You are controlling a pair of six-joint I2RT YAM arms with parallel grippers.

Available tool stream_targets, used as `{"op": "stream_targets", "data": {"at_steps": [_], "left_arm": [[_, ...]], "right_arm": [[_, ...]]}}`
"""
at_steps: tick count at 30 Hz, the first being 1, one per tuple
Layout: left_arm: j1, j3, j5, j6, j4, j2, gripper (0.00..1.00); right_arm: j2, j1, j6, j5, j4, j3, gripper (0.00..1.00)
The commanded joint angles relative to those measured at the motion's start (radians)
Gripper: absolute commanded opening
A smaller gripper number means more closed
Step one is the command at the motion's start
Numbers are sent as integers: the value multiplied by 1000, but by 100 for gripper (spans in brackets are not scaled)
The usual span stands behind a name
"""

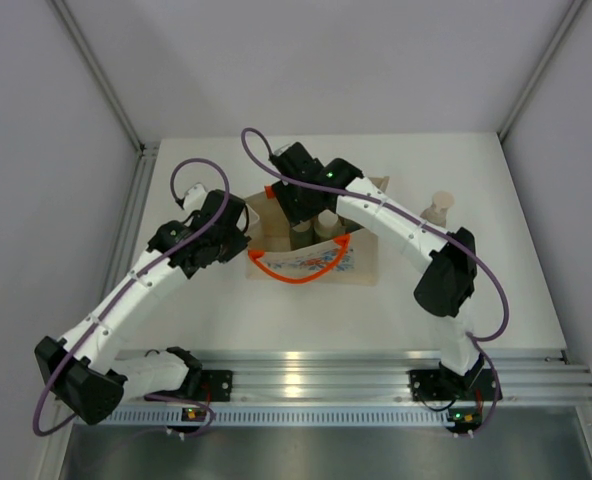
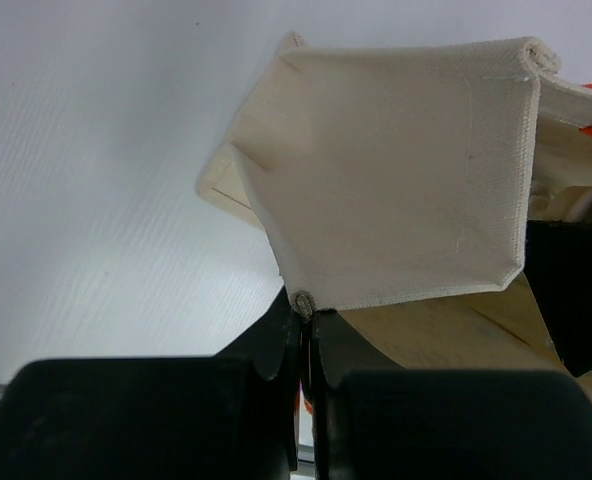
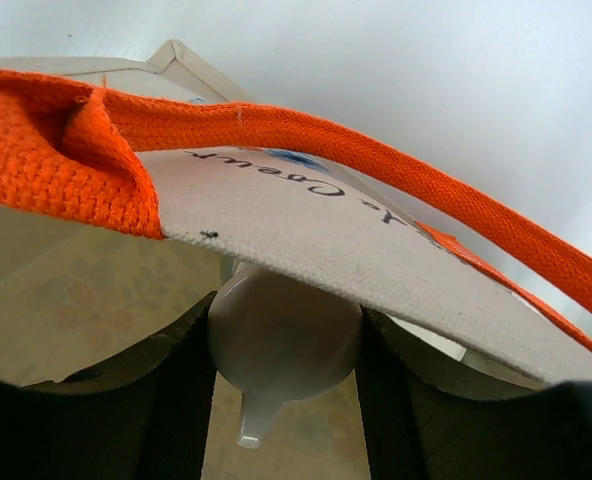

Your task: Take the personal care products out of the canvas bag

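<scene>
The beige canvas bag [image 1: 361, 262] lies in the middle of the table with its orange handle [image 1: 294, 275] and printed front toward me. My left gripper [image 1: 240, 228] is shut on the bag's left hem; the left wrist view shows the jaws [image 2: 309, 312] pinching the seam of the canvas panel [image 2: 396, 180]. My right gripper [image 1: 301, 212] reaches into the bag's mouth. In the right wrist view it [image 3: 284, 320] is shut on the pale cap of a bottle [image 3: 276, 350], under the bag's rim [image 3: 306, 230] and orange handle [image 3: 396, 180]. Another pale cap [image 1: 327, 222] shows inside the bag.
A tan bottle with a pale cap [image 1: 438, 208] stands on the white table [image 1: 476, 290] to the right of the bag. Grey walls close in the left, right and back. A metal rail [image 1: 316, 375] runs along the near edge.
</scene>
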Motion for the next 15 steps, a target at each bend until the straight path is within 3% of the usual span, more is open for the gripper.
{"op": "stream_targets", "data": {"at_steps": [1,7,15], "left_arm": [[3,34,-10,11,8,9,0],[2,36,-10,8,10,11,0],[3,34,-12,3,8,15,0]], "right_arm": [[-62,5,-22,40,6,76,6],[-96,5,-28,40,6,82,0],[-134,7,-28,55,3,103,0]]}}
